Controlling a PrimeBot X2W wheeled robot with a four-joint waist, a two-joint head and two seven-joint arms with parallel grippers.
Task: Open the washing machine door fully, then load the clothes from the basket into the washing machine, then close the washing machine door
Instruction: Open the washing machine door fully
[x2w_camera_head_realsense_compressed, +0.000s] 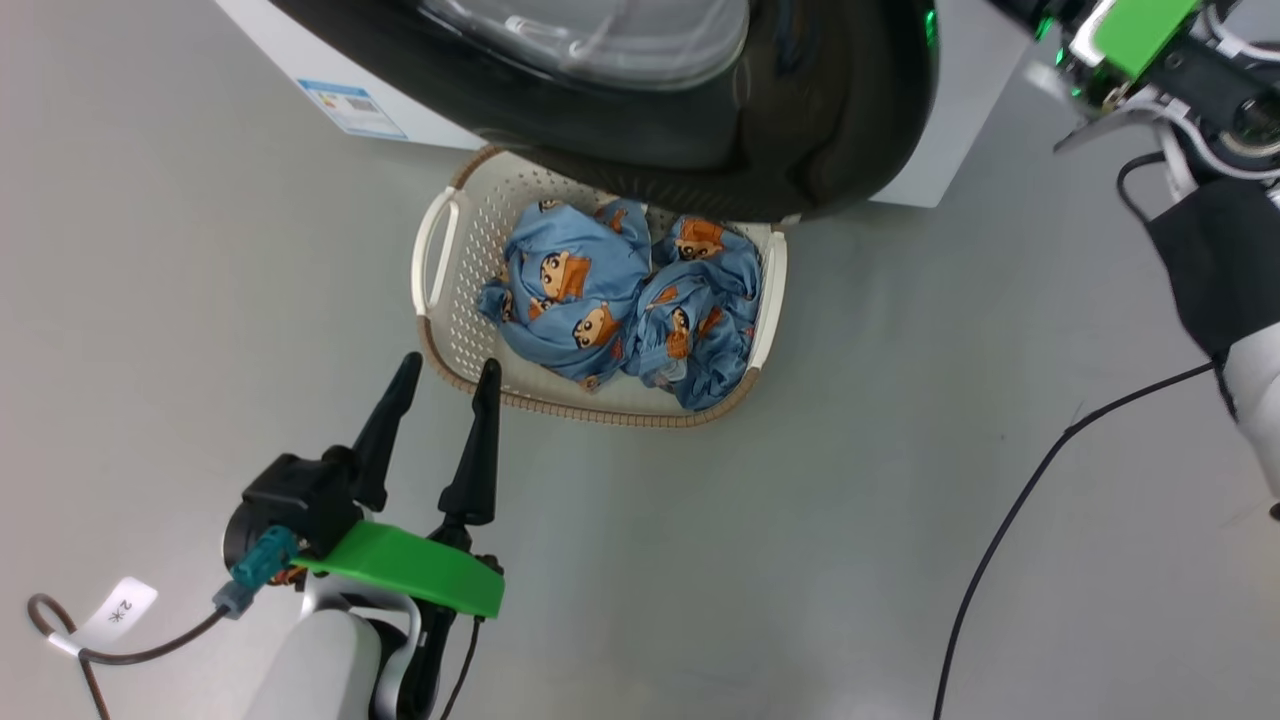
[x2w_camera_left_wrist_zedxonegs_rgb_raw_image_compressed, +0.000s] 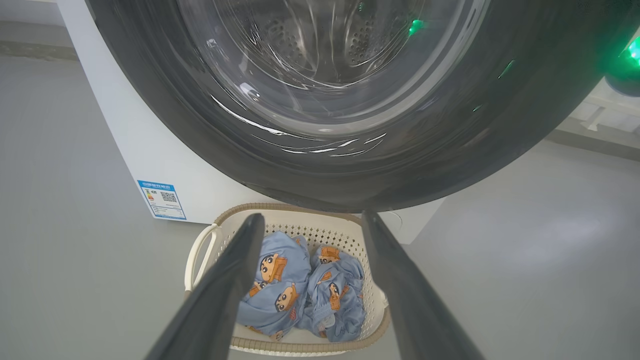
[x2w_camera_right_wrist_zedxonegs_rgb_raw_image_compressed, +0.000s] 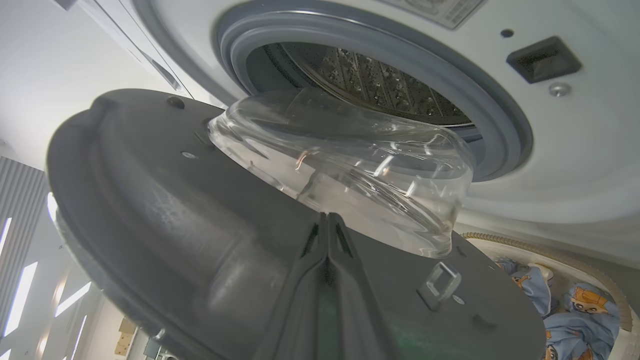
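Here's the door, swung out from the washer with its glass bowl clear of the grey gasket, and we can see drum through the gap. Its black lower rim hangs over the far edge of the basket, which sits on the floor right in front of the machine. Both bundles of clothes lie side by side inside, filling most of it, the far ones tucked under the door's rim.

Our left fingers are spread wide and empty, tips just at the basket's near-left corner, pointing in toward the clothes. Our right fingers are pressed together with nothing between them, lying along the door's inner face, tips by the base of the glass bowl; we can't tell if they touch it.

Open grey floor to the basket's left and near side. On the right, a black cable trails across the floor, well apart from the basket.
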